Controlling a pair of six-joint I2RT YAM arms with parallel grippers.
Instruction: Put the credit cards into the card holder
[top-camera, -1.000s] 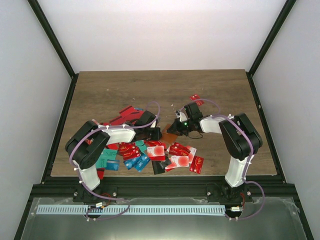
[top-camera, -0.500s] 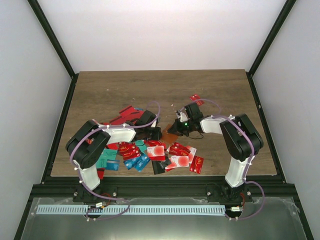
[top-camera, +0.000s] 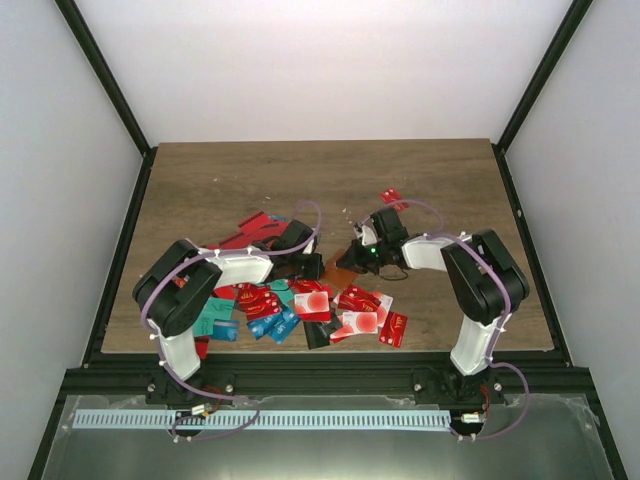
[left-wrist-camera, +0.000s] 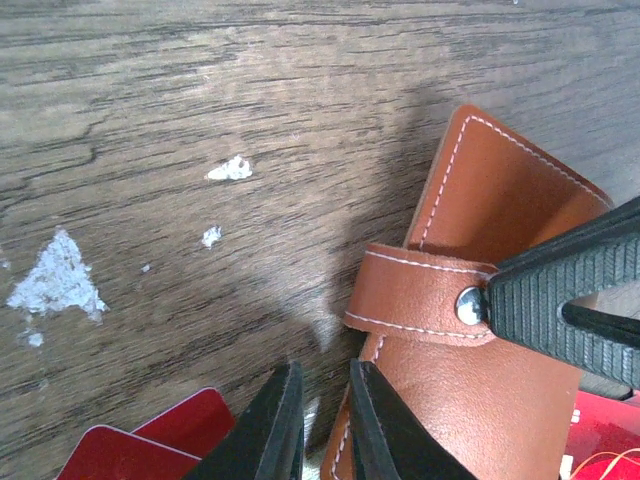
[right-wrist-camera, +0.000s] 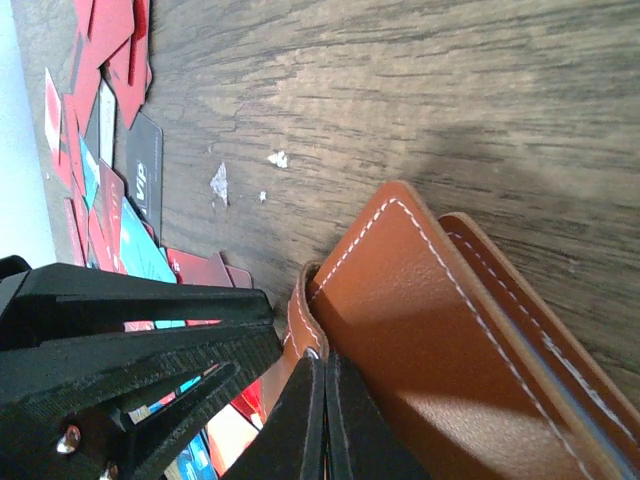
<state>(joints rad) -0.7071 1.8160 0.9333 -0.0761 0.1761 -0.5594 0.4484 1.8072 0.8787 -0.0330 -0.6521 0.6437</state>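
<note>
Hardly anything has moved since a moment ago; the right claw (right-wrist-camera: 318, 372) has only slid a tiny bit sideways. It is shut tight on the strap (left-wrist-camera: 410, 295) of the card holder (left-wrist-camera: 450, 400). The left claw (left-wrist-camera: 325, 370) is almost closed and looks to pinch the holder's edge. The holder lies on the bench (top-camera: 250, 180), just beyond the credit cards (top-camera: 330, 305). A hard pull could make the strap slip free, or drag the holder from the left pinch. Both arms reach low, elbows bent, wrists facing each other.

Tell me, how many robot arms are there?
2. The left arm reaches from the left, the right arm from the right; both meet at the brown card holder. None seem hidden.
</note>
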